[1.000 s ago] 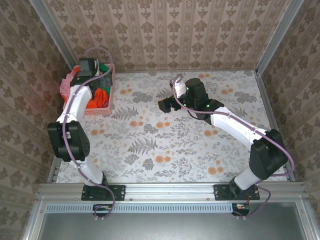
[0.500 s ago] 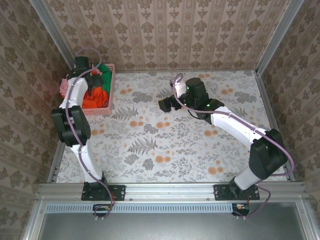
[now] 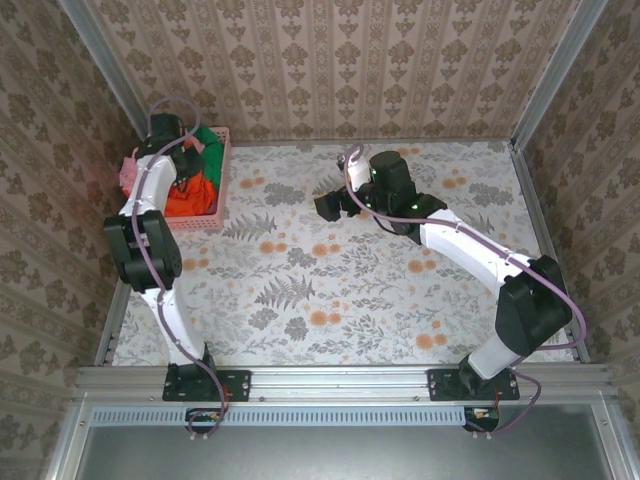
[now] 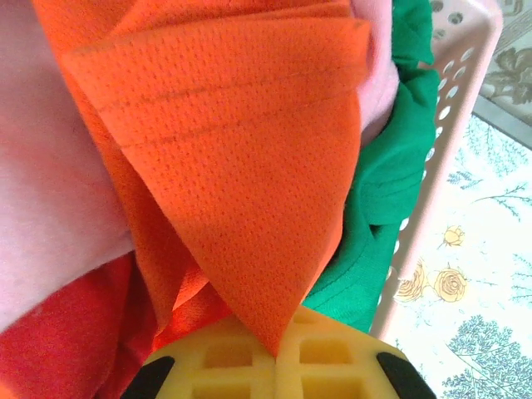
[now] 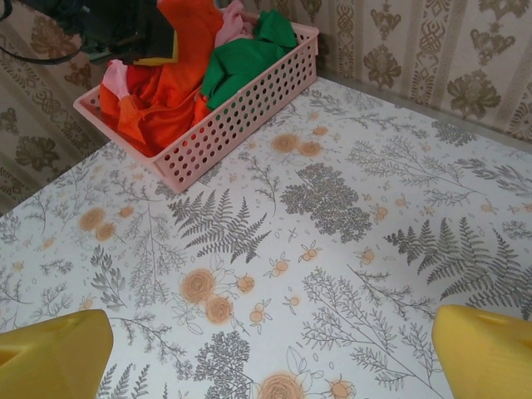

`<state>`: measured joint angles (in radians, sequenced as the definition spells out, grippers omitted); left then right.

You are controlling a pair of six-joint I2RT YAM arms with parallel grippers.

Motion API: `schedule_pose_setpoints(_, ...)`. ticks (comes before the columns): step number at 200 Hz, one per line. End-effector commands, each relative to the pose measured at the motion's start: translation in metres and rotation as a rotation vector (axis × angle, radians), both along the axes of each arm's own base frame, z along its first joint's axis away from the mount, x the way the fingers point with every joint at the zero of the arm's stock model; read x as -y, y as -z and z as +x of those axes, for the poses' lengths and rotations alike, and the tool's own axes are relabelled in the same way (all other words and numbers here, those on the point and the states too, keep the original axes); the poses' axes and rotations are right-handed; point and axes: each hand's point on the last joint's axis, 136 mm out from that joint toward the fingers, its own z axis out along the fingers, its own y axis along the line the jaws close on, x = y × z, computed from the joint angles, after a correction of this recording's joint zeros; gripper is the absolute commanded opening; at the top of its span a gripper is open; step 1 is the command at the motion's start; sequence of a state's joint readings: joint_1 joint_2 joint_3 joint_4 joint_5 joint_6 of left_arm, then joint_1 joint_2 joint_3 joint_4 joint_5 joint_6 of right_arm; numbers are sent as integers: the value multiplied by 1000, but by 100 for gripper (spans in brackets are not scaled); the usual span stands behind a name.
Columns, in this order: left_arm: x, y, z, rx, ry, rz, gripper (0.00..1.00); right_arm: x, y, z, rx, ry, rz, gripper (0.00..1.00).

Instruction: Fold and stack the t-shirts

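Note:
The t-shirts lie heaped in a pink lattice basket [image 3: 196, 223] at the table's back left. My left gripper [image 3: 184, 168] is down among them, its yellow pads pressed together on a point of the orange t-shirt [image 4: 241, 166], so the left gripper [image 4: 278, 353] is shut on it. Around the orange cloth lie a green shirt [image 4: 391, 174], a light pink one [image 4: 50, 208] and a red one [image 4: 58, 349]. My right gripper [image 3: 330, 207] hovers open over the table's back middle, apart from the basket. Its fingertips [image 5: 50, 353] stand wide with only tablecloth between them.
The basket [image 5: 233, 116] stands against the left wall, its long side toward the table's middle. Flowered tablecloth [image 3: 330, 290] spreads from the basket to the right wall. Patterned walls close in the back and both sides.
My left gripper dropped into the basket and shut on the orange t-shirt. The right arm shifted only slightly and stays open.

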<state>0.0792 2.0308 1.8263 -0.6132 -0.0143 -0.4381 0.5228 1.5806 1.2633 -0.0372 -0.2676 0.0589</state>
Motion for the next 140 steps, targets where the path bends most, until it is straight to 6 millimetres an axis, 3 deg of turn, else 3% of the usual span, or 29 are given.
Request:
schedule_pose_setpoints(1, -1, -88, -8, 193, 1, 47, 0, 2, -11, 4, 12, 0, 13, 100)
schedule_pose_setpoints(28, 7, -155, -25, 325, 47, 111, 0, 5, -14, 7, -22, 29, 44, 100)
schedule_pose_setpoints(61, 19, -239, -49, 488, 79, 173, 0, 19, -11, 18, -135, 188, 115, 100)
schedule_pose_setpoints(87, 45, -304, -67, 598, 128, 248, 0, 31, -6, 21, -193, 258, 112, 100)
schedule_pose_setpoints(113, 102, -350, -78, 683, 244, 306, 0, 42, -6, 23, -202, 281, 110, 100)
schedule_pose_setpoints(140, 169, -368, -82, 741, 375, 321, 0, 57, -8, 23, -205, 320, 134, 100)
